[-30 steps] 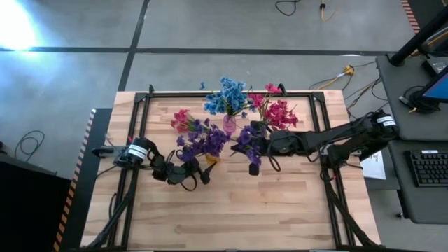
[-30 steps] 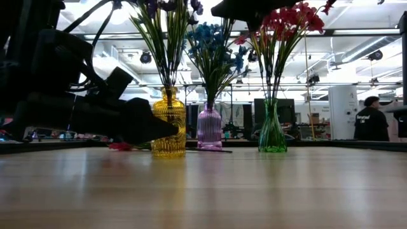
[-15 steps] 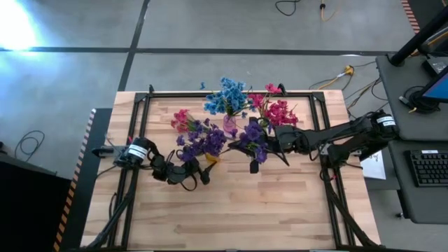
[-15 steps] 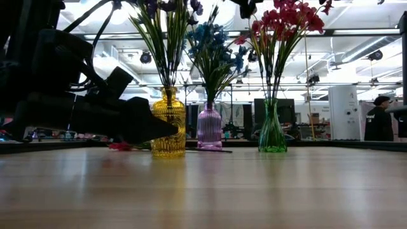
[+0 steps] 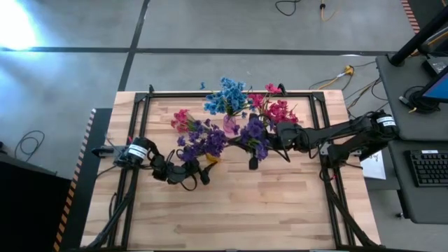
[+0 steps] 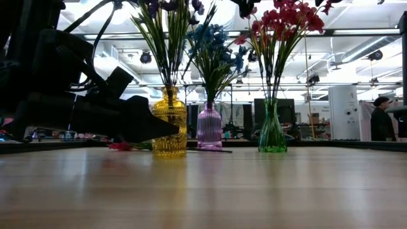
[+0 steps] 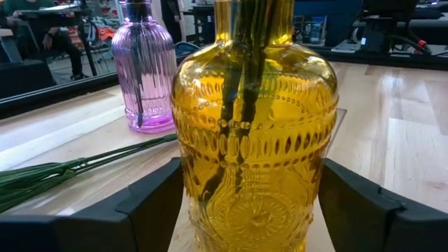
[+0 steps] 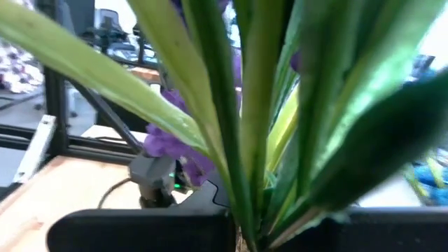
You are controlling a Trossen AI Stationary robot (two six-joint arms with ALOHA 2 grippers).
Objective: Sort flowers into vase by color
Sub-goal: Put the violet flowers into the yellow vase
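The right tool [image 5: 260,143] has carried its purple sprig [image 5: 253,133] higher, pinching the stems. The left tool [image 7: 245,210] sits low on the worktop [image 5: 231,203], fingers spread either side of the yellow vase [image 7: 253,133] holding purple flowers [image 5: 203,140]. A red sprig [image 5: 182,119] lies behind it.
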